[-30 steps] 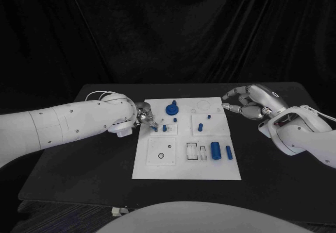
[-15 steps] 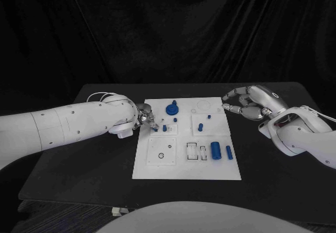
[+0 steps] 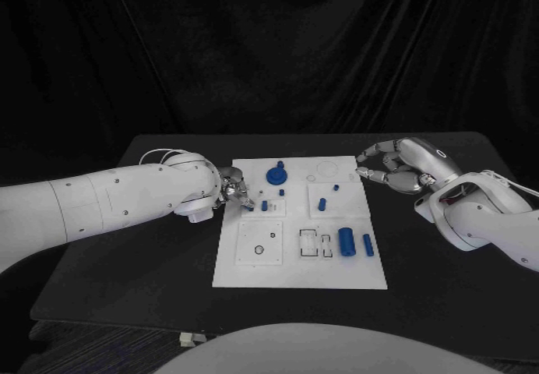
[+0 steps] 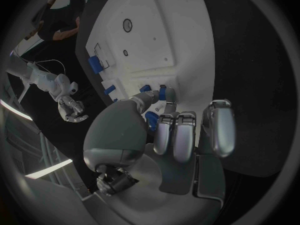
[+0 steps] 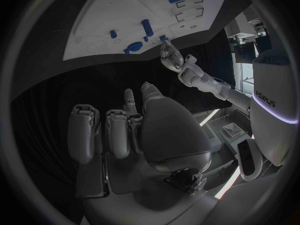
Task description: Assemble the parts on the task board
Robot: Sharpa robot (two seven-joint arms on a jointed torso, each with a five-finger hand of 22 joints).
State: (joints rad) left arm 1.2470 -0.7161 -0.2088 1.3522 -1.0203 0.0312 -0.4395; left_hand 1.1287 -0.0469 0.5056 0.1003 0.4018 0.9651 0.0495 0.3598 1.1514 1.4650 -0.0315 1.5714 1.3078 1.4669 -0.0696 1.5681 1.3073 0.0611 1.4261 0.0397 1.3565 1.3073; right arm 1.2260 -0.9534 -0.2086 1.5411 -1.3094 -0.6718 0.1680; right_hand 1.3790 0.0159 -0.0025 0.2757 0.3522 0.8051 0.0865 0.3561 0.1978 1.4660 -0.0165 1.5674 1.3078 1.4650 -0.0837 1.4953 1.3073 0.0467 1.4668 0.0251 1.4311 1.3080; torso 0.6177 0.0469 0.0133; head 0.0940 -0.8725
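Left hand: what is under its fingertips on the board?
A small blue part pinched by the left hand at the task board's left edge. The socket beneath it is covered.

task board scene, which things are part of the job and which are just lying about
Job:
task board
small blue part pinched by left robot hand
blue parts on the board, such as the cylinder

Lying about:
black table
right robot hand, holding nothing, off the board
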